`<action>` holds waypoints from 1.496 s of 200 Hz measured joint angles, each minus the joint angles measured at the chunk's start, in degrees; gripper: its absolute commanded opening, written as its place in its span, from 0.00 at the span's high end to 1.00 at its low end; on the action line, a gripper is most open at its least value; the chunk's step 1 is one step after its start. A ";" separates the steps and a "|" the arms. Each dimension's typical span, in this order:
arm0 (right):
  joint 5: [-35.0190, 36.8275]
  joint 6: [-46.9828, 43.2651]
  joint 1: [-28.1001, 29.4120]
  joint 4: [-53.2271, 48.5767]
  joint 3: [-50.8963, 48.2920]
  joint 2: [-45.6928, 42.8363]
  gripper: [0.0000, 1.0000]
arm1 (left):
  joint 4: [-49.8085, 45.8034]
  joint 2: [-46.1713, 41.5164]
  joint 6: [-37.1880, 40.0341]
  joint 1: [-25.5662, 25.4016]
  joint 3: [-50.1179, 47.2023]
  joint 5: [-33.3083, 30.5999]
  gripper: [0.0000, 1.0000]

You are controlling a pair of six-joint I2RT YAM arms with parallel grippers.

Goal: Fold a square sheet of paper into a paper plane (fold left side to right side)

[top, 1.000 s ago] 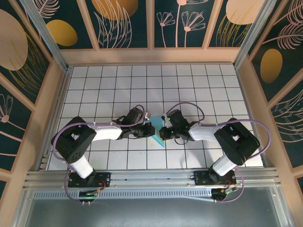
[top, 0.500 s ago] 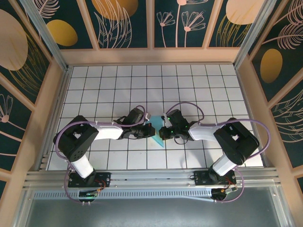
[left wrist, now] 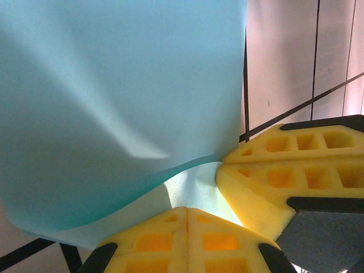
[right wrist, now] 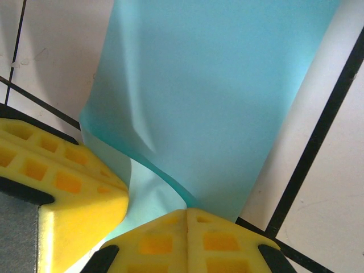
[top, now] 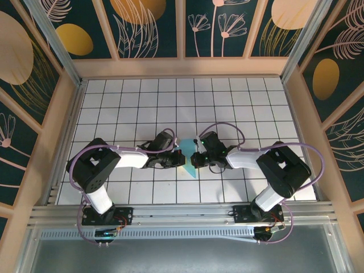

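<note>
On the white grid desk the left gripper lies at 9 o'clock of the sheet of paper, which sits near the middle of the desk, between both arms. From the left wrist I see its yellow pads pressed together on the sheet. The paper bulges away from them toward 11 o'clock, with a soft dent and no crease. At 3 o'clock of the sheet the right gripper has its jaws closed too, pinching the paper on its own side, and it curls there as well. I judge the left-to-right fold is in hand. To do it well, I would carry the left edge over in a low arc, hold the right side down, line up the edges, and only then press the crease.
</note>
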 measured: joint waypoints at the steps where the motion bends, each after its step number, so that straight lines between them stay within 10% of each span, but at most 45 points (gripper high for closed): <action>1: 0.00 -0.02 0.00 -0.02 0.00 0.00 1.00 | 0.00 0.00 0.00 -0.02 0.00 0.00 1.00; 125: 1.16 -0.04 0.22 -3.41 2.05 0.13 1.00 | 1.16 1.07 -0.48 -0.07 -0.22 -0.37 1.00; 213: 4.13 -0.28 0.20 -11.28 5.35 -3.63 0.68 | 2.93 1.11 -1.36 -0.28 -0.96 -1.03 1.00; 266: 0.59 2.34 0.20 -13.68 4.11 -9.79 1.00 | 2.93 1.11 -1.38 -0.28 -0.96 -1.03 1.00; 299: -5.64 5.77 0.52 -13.09 1.73 -9.68 1.00 | 2.93 1.11 -1.49 -0.28 -0.96 -1.03 1.00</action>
